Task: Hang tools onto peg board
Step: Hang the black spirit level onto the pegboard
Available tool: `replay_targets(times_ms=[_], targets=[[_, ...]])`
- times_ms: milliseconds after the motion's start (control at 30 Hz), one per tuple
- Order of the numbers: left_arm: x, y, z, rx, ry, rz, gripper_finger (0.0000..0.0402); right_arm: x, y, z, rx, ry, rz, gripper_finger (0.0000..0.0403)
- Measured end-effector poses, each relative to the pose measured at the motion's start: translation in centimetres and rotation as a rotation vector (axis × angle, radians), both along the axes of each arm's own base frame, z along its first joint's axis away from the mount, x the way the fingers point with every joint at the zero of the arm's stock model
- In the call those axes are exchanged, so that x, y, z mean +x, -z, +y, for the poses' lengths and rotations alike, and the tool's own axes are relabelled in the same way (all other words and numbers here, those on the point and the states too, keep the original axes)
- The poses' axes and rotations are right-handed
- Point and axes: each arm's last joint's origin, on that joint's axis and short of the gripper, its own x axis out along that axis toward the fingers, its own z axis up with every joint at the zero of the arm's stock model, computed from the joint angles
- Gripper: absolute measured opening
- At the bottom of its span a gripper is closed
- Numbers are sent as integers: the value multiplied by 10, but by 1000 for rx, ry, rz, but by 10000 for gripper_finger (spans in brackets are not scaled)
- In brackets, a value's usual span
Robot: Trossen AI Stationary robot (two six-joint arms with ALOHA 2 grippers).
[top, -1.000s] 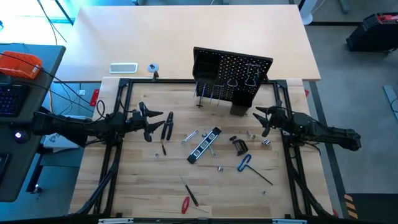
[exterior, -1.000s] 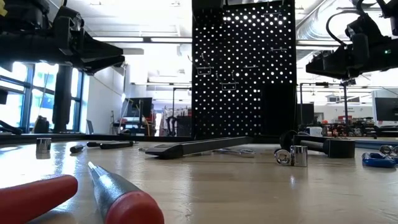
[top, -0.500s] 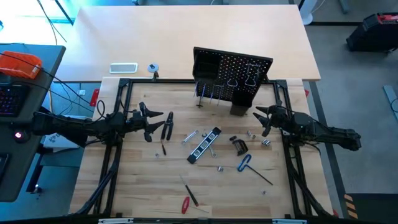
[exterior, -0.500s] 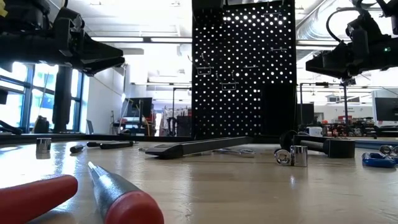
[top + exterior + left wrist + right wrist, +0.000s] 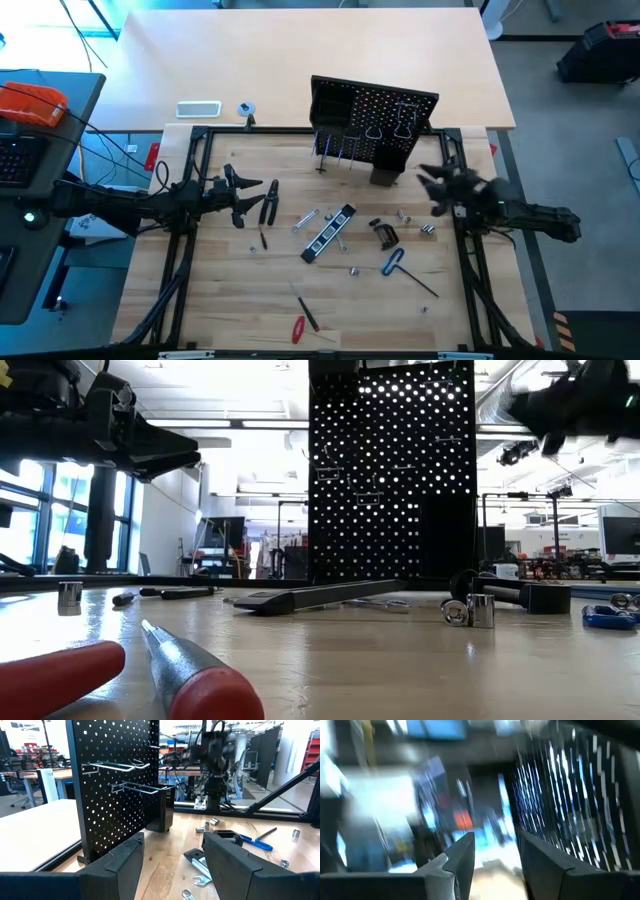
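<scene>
Early stage: black perforated peg board (image 5: 375,120) mostly bare; black-handled pliers (image 5: 268,201), black-and-silver bar level (image 5: 329,233), red-handled screwdriver (image 5: 298,327) on table; left gripper (image 5: 240,190) and right gripper (image 5: 432,188) parted, empty

Right tool (image 5: 432,188) now blurred and mid-swing, shifted a little toward the desk's right side, risen higher in the low view, its wrist view turned toward the board (image 5: 375,122)

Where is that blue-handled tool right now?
Seen from above, the blue-handled tool lies flat on the table's right half, in front of the pegboard, just right of the black-and-silver level.
</scene>
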Motion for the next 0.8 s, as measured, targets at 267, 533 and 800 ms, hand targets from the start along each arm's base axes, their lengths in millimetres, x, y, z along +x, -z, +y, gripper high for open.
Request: replay_targets(times_ms=[267, 533, 800], targets=[[0, 0, 0, 0, 0, 4, 197, -20, -29, 2, -60, 11, -363, 152], [0, 1, 0, 0, 0, 6, 197, -30, -80, 7, -310, 45, -495, 152], [0, 0, 0, 0, 0, 2, 197, 37, -167, 1, -363, -42, 156, 152]])
